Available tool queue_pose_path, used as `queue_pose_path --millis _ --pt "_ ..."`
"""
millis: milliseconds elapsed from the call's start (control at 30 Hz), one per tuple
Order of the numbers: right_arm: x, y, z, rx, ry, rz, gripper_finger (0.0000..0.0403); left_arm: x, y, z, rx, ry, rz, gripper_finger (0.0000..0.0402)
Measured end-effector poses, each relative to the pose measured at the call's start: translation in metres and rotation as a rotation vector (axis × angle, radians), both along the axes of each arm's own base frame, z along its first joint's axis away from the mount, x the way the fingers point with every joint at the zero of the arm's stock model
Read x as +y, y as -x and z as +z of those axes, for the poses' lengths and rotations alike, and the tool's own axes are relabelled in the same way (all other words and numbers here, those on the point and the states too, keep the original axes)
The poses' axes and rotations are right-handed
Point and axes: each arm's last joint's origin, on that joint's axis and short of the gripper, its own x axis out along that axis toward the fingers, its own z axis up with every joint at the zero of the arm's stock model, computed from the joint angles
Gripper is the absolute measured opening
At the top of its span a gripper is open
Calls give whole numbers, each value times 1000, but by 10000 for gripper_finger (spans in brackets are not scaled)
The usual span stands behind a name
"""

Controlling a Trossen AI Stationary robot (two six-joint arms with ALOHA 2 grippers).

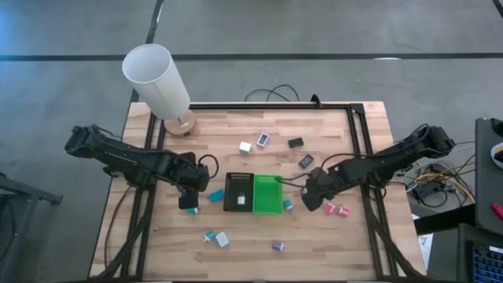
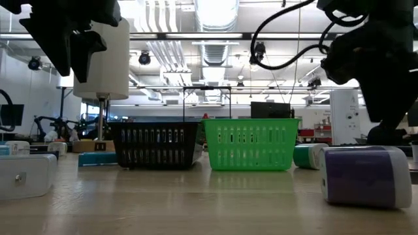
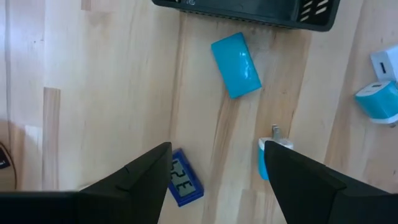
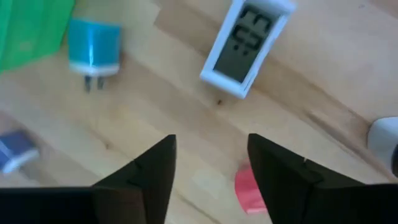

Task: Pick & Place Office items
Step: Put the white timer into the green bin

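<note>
The office items lie scattered on the wooden table (image 1: 330,244) around a black tray (image 1: 239,192) and a green tray (image 1: 267,194). My left gripper (image 3: 217,155) hangs open, pointing down, left of the black tray. A blue clock (image 3: 185,179) shows beside one of its fingers and a teal plug (image 3: 268,155) beside the other. A teal block (image 3: 236,65) lies farther off by the tray. My right gripper (image 4: 211,146) hangs open, right of the green tray, with bare wood between its fingers. A pink piece (image 4: 249,186) shows partly under one finger.
A tall white cylinder lamp (image 1: 157,79) stands at the far left corner. White and black pieces (image 1: 262,139) lie toward the far edge. A teal plug (image 4: 93,53) and white clock (image 4: 245,40) lie near my right gripper. A purple piece (image 2: 366,173) sits near the front.
</note>
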Motion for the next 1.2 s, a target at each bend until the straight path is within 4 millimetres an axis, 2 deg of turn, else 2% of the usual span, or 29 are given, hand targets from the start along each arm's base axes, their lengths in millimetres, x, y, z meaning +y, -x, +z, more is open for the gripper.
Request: queue_pose_path --millis 367,833,1200 --pt "-2 -9 -22 103 53 -76 240 1 6 -1 62 -21 -35 261" --pt "-21 -17 -23 59 87 -170 251 2 6 -1 72 -21 -44 261" --pt "-23 -21 -23 28 101 -211 254 2 8 -1 85 -27 -61 261"
